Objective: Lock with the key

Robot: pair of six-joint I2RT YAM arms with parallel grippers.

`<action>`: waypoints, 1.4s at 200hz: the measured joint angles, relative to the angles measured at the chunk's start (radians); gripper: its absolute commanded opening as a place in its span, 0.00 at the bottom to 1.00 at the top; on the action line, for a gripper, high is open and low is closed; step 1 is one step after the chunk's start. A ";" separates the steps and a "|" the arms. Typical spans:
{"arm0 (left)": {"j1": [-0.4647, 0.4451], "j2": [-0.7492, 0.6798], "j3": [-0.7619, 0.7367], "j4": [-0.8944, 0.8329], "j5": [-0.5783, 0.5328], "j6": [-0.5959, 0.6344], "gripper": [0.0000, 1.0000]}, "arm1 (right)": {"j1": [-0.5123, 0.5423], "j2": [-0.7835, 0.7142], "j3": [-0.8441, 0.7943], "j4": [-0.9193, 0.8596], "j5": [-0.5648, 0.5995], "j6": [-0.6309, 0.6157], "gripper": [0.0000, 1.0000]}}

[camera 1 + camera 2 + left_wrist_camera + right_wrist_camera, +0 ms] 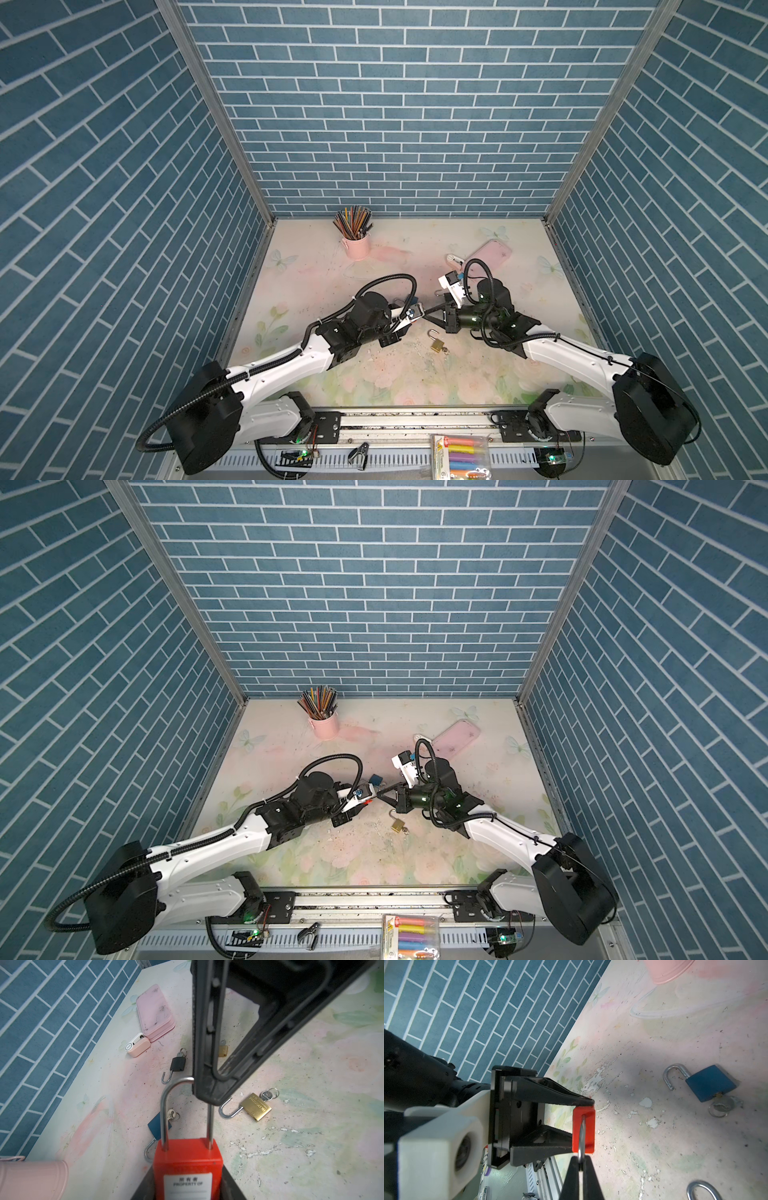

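Red padlock (188,1159) fills the foreground of the left wrist view, its body clamped across the flat sides by the left hand (583,1126), whose jaws stand partly apart around it. It is held clear above the bench (311,1126), near the middle, where both top views show the two hands meeting tip to tip. The lock's long axis runs straight from one hand toward the other, roughly level. Its long steel shackle (166,1101) points away from the left hand and into the right hand (580,1165), which is pinched together on the bend of the loop. Both shackle legs appear to enter the body, though I cannot tell whether they are latched. Any push to seat the shackle would therefore go along that axis, right hand toward left. The keyway end faces the left wrist and is hidden, and I cannot tell where its key is.
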 measured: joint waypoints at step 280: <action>-0.030 -0.051 -0.101 0.394 -0.175 -0.755 0.00 | -0.047 -0.453 -0.089 -0.076 0.256 -0.098 0.54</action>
